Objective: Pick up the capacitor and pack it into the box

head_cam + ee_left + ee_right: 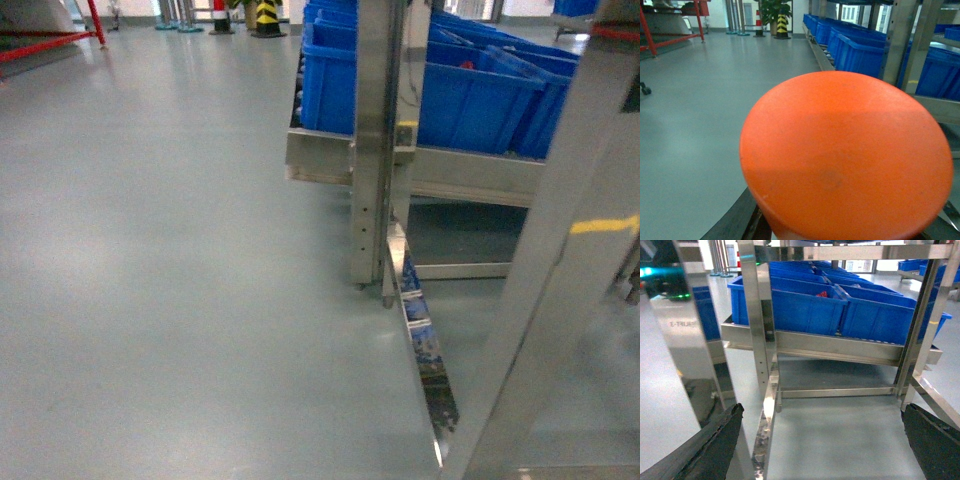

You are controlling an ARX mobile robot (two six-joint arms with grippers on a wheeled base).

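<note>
The capacitor (845, 155) is a fat orange cylinder whose round end face fills most of the left wrist view. My left gripper (847, 227) is shut on it; its dark fingers show at the lower left and lower right, the rest is hidden behind it. My right gripper (822, 440) is open, its two dark fingers (715, 442) wide apart over bare grey floor in front of the steel rack. Neither gripper shows in the head view. The box is out of view.
A steel rack (375, 140) carries blue crates (470, 90) on its shelf (840, 347); a small red item (822, 293) lies in one crate. Rack uprights (760, 325) stand close ahead. Grey floor (150, 250) stretches left, with a striped bollard (266, 15) far back.
</note>
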